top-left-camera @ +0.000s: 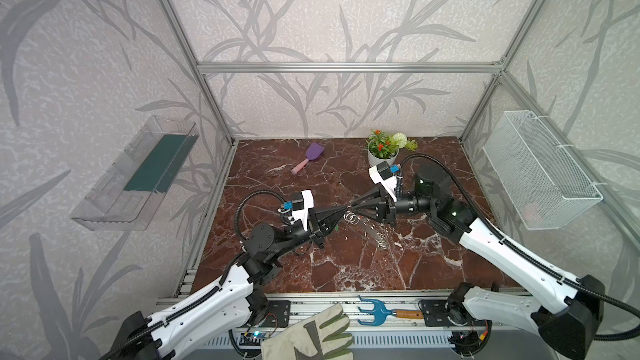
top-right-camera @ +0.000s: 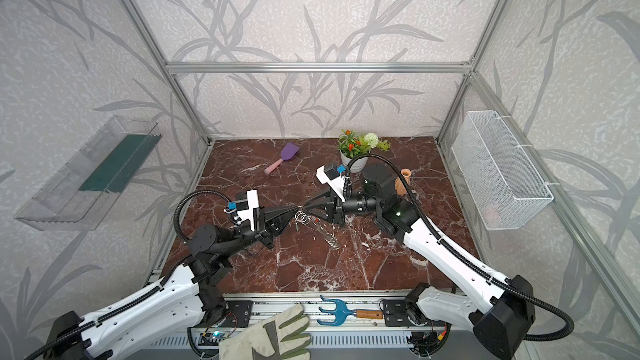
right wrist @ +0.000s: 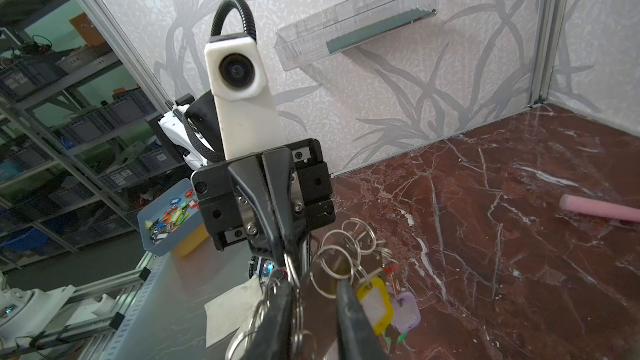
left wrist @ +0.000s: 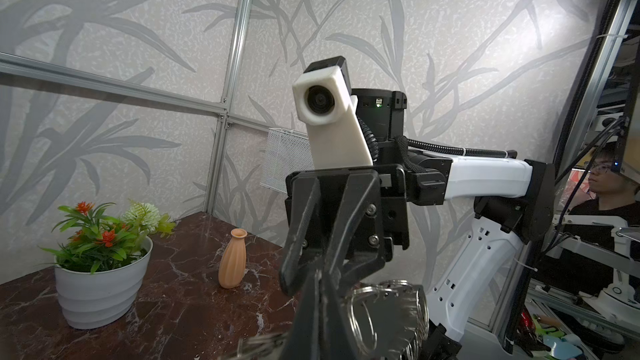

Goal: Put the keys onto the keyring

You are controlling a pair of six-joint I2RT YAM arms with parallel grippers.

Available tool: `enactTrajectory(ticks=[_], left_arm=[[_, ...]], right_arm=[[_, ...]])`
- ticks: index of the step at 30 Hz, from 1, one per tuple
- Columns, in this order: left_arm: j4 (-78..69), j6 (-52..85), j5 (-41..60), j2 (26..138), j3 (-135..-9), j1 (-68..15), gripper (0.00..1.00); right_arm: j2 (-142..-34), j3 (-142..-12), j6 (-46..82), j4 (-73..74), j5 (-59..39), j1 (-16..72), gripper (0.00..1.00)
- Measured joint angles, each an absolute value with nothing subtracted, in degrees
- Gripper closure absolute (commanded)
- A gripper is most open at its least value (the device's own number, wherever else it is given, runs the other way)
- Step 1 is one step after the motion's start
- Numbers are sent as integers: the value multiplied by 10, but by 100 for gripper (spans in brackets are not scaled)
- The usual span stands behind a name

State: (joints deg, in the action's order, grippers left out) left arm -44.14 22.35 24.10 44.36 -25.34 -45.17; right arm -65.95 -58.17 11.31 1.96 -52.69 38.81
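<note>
- My left claw [top-left-camera: 344, 207] is clenched on one end of the keyring [top-left-camera: 375, 233], well in front of the flower pot [top-left-camera: 382, 159]. I judge this keeps the silver rings lifted and hanging free for my other claw.
- The keyring's other end hangs in the air above the table [top-left-camera: 346, 264], further from the flower pot.
- My right claw [top-left-camera: 354, 206] meets the left tip to tip. Its jaws stand narrowly apart among the rings, and I cannot tell whether they pinch one.
- A yellow key [right wrist: 375, 303] and a lilac key [right wrist: 406, 310] already dangle from rings just beneath that claw.
</note>
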Motion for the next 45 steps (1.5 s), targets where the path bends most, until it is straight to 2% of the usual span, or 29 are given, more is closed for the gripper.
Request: enactTrajectory(ticks=[5, 15, 16, 18, 21, 27, 35, 40, 45], left_arm=[[-440, 223, 238, 443, -253, -450, 100], [-369, 220, 241, 434, -277, -449, 100], [-347, 217, 241, 432, -286, -449, 95], [-276, 200, 244, 426, -316, -449, 70], [-163, 166, 269, 425, -374, -449, 52], [103, 50, 335, 442, -517, -403, 42], [361, -115, 374, 509, -691, -368, 45], [447, -178, 412, 594, -760, -367, 52], [487, -213, 430, 664, -775, -367, 53]], right_arm=[[-660, -582, 110, 19, -534, 389, 100], [-659, -582, 106, 9, -536, 390, 100], [-658, -582, 104, 6, -535, 390, 100], [-657, -585, 93, -6, -530, 390, 100], [-657, -597, 69, -39, -512, 392, 100], [-660, -614, 31, -89, -492, 394, 100], [-661, -631, -26, -181, -463, 399, 100], [-663, -650, -50, -223, -455, 408, 100], [-674, -671, -65, -257, -456, 412, 100]])
